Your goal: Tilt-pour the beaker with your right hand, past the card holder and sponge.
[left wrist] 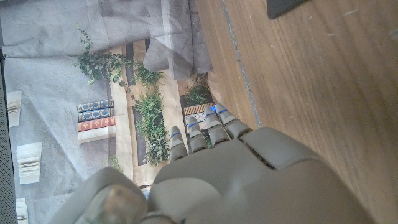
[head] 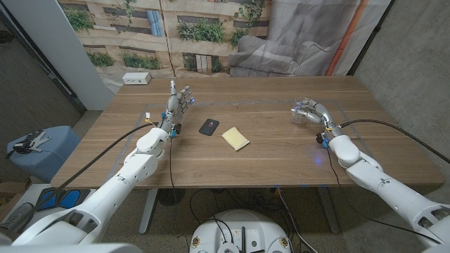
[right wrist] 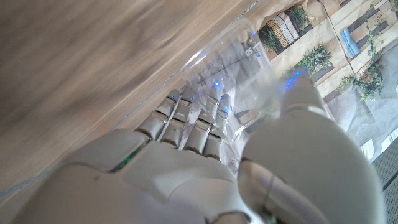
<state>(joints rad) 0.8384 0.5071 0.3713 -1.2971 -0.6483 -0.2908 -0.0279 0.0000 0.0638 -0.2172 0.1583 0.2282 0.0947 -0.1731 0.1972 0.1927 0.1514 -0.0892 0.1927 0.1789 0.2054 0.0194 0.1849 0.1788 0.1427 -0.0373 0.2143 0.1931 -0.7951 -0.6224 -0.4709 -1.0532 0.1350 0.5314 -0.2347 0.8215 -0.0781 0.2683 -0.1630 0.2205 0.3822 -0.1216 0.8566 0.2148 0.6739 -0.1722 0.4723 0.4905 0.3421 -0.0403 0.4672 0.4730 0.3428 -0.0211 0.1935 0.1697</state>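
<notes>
A clear glass beaker is above the right of the wooden table, and my right hand grips it, fingers and thumb wrapped around its wall. The right wrist view shows the transparent beaker between my fingers and thumb. A black card holder lies flat near the table's middle, with a yellow sponge just to its right. My left hand stands upright at the left of the card holder, fingers apart and holding nothing. The left wrist view shows a corner of the card holder.
A white box sits at the table's far left corner. A backdrop with printed plants and books hangs behind the table. A blue bin stands on the floor at the left. Bare wood lies between the sponge and my right arm.
</notes>
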